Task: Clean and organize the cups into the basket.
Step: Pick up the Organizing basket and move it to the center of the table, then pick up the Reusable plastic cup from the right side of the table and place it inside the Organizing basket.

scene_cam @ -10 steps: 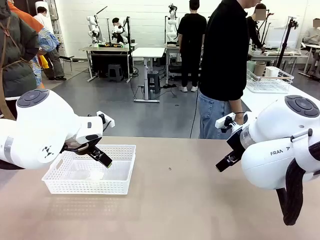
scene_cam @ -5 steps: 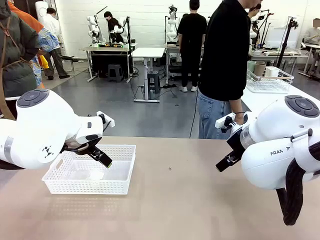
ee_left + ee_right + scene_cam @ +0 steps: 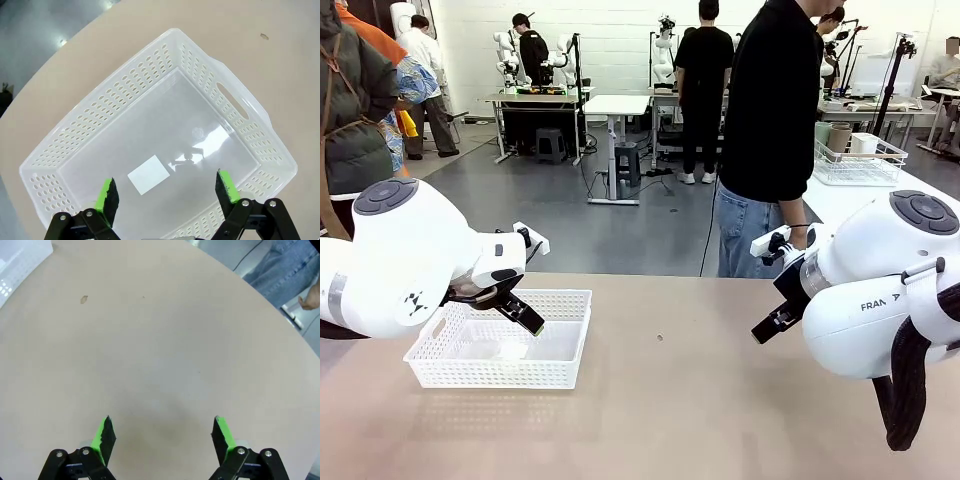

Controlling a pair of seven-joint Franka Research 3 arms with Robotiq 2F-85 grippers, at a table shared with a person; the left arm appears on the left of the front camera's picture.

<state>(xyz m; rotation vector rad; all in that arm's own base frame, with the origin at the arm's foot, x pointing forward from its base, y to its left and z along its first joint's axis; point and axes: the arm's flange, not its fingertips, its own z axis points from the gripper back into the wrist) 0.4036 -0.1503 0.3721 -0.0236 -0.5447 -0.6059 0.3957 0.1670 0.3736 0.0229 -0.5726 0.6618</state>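
Basket (image 3: 145, 70) just below L pincer (image 3: 166, 182)

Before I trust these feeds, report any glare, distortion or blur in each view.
Left wrist view: bright reflections glare off the glossy floor of the basket, and the picture is otherwise sharp. Right wrist view: the wide-angle lens bows the edge of the table into a curve. Front view: even light, sharp foreground, only faint shadows.

Bright even overhead light, soft shadows, glare in the basket (image 3: 131, 84), perhaps fisheye bowing at edges.
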